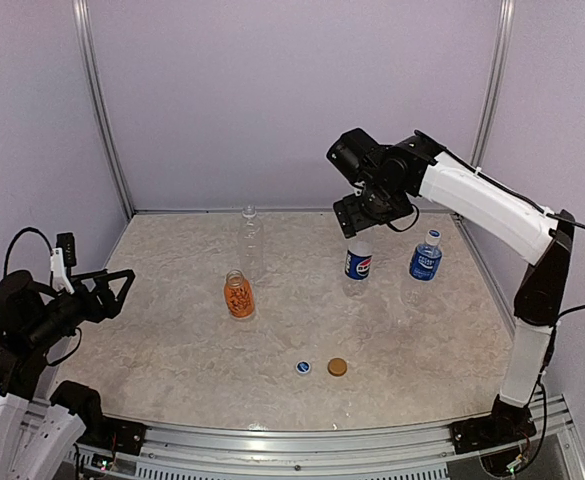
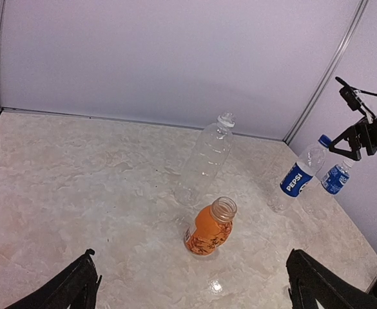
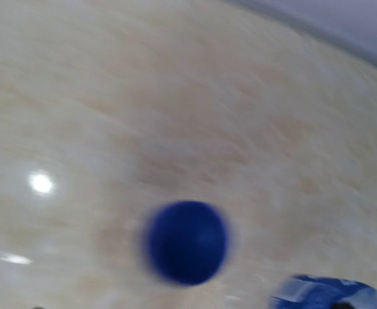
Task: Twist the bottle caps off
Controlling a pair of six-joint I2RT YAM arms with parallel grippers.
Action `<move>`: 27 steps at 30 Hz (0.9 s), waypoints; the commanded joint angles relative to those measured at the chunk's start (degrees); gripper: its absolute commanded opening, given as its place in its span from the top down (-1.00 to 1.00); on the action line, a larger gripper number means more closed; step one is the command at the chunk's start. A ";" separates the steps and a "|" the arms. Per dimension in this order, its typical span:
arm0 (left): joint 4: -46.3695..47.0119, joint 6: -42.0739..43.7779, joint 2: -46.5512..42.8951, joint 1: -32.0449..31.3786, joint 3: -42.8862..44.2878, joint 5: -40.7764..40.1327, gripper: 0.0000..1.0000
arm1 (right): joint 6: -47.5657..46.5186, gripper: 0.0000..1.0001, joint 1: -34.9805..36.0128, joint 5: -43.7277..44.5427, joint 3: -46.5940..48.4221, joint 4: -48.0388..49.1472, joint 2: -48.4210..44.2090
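Four bottles stand on the table. The clear unlabelled bottle (image 1: 249, 238) has no cap on. The short orange bottle (image 1: 238, 295) has an open neck, which also shows in the left wrist view (image 2: 210, 227). The Pepsi bottle (image 1: 358, 266) stands directly under my right gripper (image 1: 368, 218), whose jaws look open, with no fingers around the blurred dark-blue cap (image 3: 187, 242). The bright-blue-label bottle (image 1: 426, 260) is capped. My left gripper (image 1: 110, 291) is open and empty at the table's left edge, far from the bottles.
Two loose caps lie near the front middle: a blue-and-white one (image 1: 303, 367) and a tan one (image 1: 337, 367). Metal frame posts and pale walls close in the back and sides. The right wrist view is motion-blurred.
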 commanded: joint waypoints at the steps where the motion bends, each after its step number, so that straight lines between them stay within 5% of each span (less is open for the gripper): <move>1: 0.99 0.26 -0.53 0.74 -0.66 1.07 -0.98 | -0.46 -0.82 -2.43 0.53 -3.32 -0.97 0.28; 9: 1.07 0.34 -0.24 0.83 -0.63 1.64 -0.97 | -5.35 -0.33 -6.01 -7.68 -7.87 11.12 -2.24; 19: 1.25 0.34 0.08 0.83 -0.74 2.00 -0.98 | -6.67 -0.12 -7.70 -9.68 -8.71 14.02 -1.09; 23: 1.25 0.43 0.19 0.83 -0.79 2.11 -0.97 | -6.61 0.30 -8.04 -10.50 -8.77 14.11 -0.48; 27: 1.24 0.42 0.32 0.83 -0.86 2.34 -0.98 | -6.23 0.95 -8.02 -11.96 -9.03 13.54 -1.15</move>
